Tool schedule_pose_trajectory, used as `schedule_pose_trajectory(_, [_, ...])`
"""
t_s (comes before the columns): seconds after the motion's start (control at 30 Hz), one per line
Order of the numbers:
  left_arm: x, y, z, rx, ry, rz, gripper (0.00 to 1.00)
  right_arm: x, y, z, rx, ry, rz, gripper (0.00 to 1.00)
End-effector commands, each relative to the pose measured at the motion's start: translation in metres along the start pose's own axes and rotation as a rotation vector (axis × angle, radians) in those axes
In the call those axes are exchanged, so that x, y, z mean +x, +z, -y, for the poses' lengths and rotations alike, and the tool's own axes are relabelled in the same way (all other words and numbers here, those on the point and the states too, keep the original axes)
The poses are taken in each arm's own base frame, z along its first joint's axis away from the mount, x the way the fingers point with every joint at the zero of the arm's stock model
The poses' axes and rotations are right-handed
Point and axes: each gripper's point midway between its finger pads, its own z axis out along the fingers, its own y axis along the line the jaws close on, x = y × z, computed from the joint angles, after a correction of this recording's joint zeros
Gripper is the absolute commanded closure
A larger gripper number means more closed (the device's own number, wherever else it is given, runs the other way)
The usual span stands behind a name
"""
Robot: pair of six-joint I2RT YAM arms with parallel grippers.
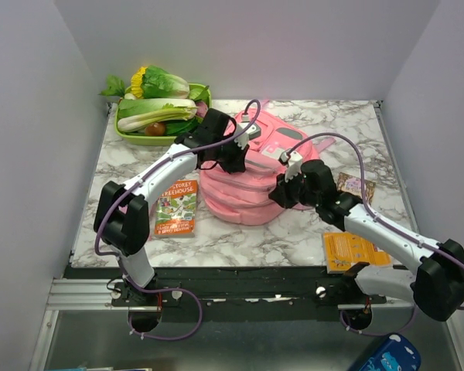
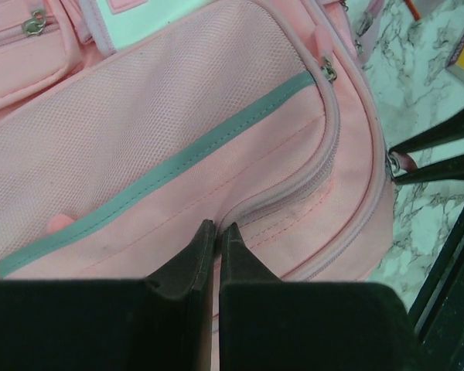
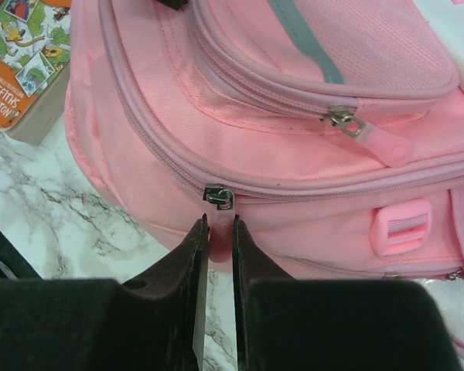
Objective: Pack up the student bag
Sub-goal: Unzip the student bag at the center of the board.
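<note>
The left hand (image 2: 217, 226) is squeezing almost shut, nipping the pink cloth of the student bag (image 1: 240, 197) beside a zip seam. The student bag is lying in the middle of the bench (image 1: 294, 239), between both hands. The right hand (image 3: 219, 222) is pinching a pink zip pull (image 3: 219, 234) on the bag's side.
</note>
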Motion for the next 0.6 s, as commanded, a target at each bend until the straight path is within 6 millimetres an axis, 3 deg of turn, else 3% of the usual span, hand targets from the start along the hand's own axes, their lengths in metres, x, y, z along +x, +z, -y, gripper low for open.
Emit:
schedule_pose_trajectory(0.0, [-0.031, 0.011, -0.011, -0.110, 0.015, 0.063, 1.00, -0.022, 0.003, -0.032, -0.029, 0.026, 0.011, 0.99])
schedule_pose_trajectory(0.13, [-0.033, 0.014, -0.014, -0.178, 0.042, 0.053, 1.00, -0.019, 0.020, -0.059, -0.073, 0.018, -0.037, 0.99])
schedule_pose_trajectory(0.33, [-0.038, 0.009, -0.012, -0.185, 0.028, 0.087, 1.00, -0.005, 0.040, -0.077, -0.057, 0.045, -0.075, 0.99])
schedule_pose_trajectory(0.43, [-0.042, 0.007, -0.008, -0.169, 0.018, 0.104, 1.00, 0.002, 0.042, -0.061, 0.042, 0.086, -0.080, 0.99])
schedule_pose_trajectory(0.57, [-0.043, 0.001, -0.005, -0.164, 0.023, 0.109, 1.00, 0.001, 0.031, -0.017, 0.248, 0.090, -0.038, 0.99])
